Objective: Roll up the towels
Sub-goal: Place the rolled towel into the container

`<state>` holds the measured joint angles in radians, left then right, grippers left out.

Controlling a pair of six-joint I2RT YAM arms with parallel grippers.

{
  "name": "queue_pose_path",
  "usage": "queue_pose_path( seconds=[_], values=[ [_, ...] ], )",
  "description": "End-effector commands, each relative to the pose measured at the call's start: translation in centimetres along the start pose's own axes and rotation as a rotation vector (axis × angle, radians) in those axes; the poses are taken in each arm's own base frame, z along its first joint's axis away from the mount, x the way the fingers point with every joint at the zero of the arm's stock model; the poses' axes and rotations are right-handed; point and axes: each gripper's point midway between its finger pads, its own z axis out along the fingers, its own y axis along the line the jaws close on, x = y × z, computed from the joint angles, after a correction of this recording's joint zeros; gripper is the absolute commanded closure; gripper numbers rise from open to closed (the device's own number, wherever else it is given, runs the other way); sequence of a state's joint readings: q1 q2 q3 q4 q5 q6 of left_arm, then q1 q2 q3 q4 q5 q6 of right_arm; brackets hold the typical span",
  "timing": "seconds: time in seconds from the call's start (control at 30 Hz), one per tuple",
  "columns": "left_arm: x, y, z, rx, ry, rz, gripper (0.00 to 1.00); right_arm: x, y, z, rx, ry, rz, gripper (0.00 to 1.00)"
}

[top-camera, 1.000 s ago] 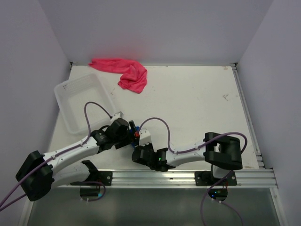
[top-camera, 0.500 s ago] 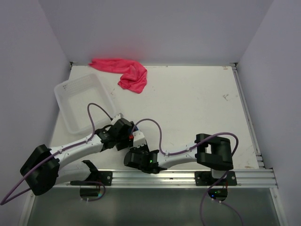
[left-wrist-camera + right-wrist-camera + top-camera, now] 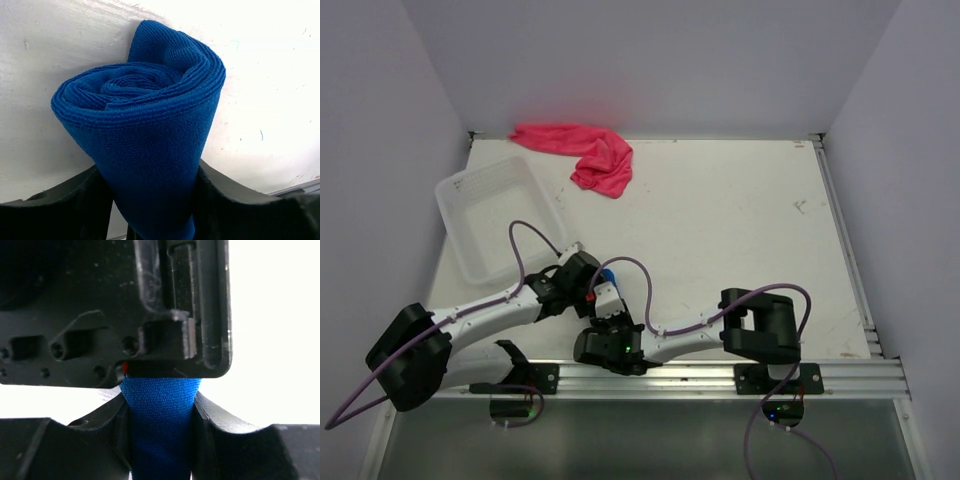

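Squarely inside the left tool (image 3: pixel 150 200), the rolled blue towel (image 3: pixel 145 125).

Colours on the desk (image 3: pixel 720 220): white surface with faint grey scuffs.
Noted: blue towel (image 3: pixel 145 150) solid royal blue, fine ribbed weave, no print; pink-red towel (image 3: pixel 582 152) plain bright pink-red, unpatterned; basket (image 3: pixel 495 215) white, with rows of slots; left arm (image 3: pixel 490 315) and right arm (image 3: pixel 690 340) white with black joints.
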<state>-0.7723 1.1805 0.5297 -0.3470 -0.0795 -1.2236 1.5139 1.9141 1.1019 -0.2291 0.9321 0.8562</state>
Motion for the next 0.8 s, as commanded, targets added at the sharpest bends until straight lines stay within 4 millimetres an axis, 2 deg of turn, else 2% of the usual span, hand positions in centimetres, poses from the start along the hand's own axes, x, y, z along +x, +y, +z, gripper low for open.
queue_pose_path(
  seconds=[0.0, 0.13, 0.17, 0.2, 0.23, 0.27, 0.43, 0.6, 0.63, 0.73, 0.77],
  values=[
    [0.2, 0.5, 0.5, -0.016, 0.009, -0.007, 0.44, -2.6, -0.5, -0.1, 0.077, -0.099, 0.008, 0.71],
    [0.5, 0.8, 0.7, -0.027, 0.025, -0.003, 0.57, -3.3, -0.7, -0.2, 0.084, -0.121, 0.020, 0.68],
    [0.6, 0.8, 0.8, -0.030, 0.026, -0.002, 0.65, -3.5, -0.7, -0.4, 0.081, -0.121, 0.022, 0.65],
    [0.5, 0.7, 0.7, -0.026, 0.024, 0.002, 0.69, -3.6, -0.7, -0.5, 0.078, -0.121, 0.026, 0.61],
    [0.6, 0.7, 0.7, -0.026, 0.027, 0.005, 0.73, -3.7, -0.6, -0.6, 0.070, -0.121, 0.031, 0.51],
    [0.4, 0.4, 0.7, -0.017, 0.026, 0.010, 0.83, -3.8, -0.6, -0.7, 0.066, -0.121, 0.025, 0.47],
    [0.0, -0.1, 0.5, -0.018, 0.019, 0.029, 0.92, -5.3, -1.6, -2.2, 0.038, -0.143, 0.077, 0.34],
    [-0.4, -0.2, 0.4, -0.016, 0.018, 0.048, 0.96, -5.8, -2.9, -3.4, 0.006, -0.137, 0.122, 0.29],
    [-0.4, -0.2, 0.4, -0.017, 0.019, 0.054, 0.98, -6.5, -3.0, -4.2, -0.017, -0.140, 0.147, 0.29],
    [-1.3, -0.5, 0.1, -0.026, 0.001, 0.072, 1.00, -6.3, -3.9, -5.2, -0.045, -0.141, 0.158, 0.28],
    [-1.4, -0.6, 0.0, -0.030, -0.002, 0.085, 1.00, -7.2, -4.3, -6.0, -0.061, -0.155, 0.191, 0.27]
  ],
)
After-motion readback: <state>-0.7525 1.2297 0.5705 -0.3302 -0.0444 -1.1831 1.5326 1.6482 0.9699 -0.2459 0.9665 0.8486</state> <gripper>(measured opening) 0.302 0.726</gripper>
